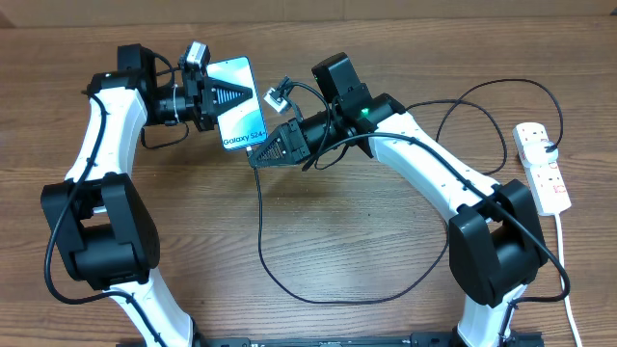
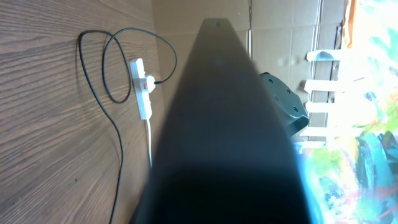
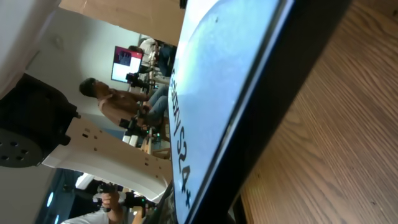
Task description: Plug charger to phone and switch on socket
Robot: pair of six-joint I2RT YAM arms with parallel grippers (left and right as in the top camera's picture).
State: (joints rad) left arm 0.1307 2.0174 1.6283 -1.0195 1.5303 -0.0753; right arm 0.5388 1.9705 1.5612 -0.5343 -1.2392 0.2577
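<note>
My left gripper is shut on the phone and holds it above the table, screen up, with its "Galaxy S24" end toward the right arm. My right gripper is at that end of the phone, shut on the tip of the charger. The plug tip itself is hidden. The black cable runs down from the gripper, loops along the table and goes round to the socket at the far right. In the right wrist view the phone's screen and black edge run through the middle of the frame. The left wrist view shows the socket.
The socket's white cord runs toward the front right edge. The cable loops lie on the wooden table between the arms and behind the socket. A dark finger blocks the middle of the left wrist view.
</note>
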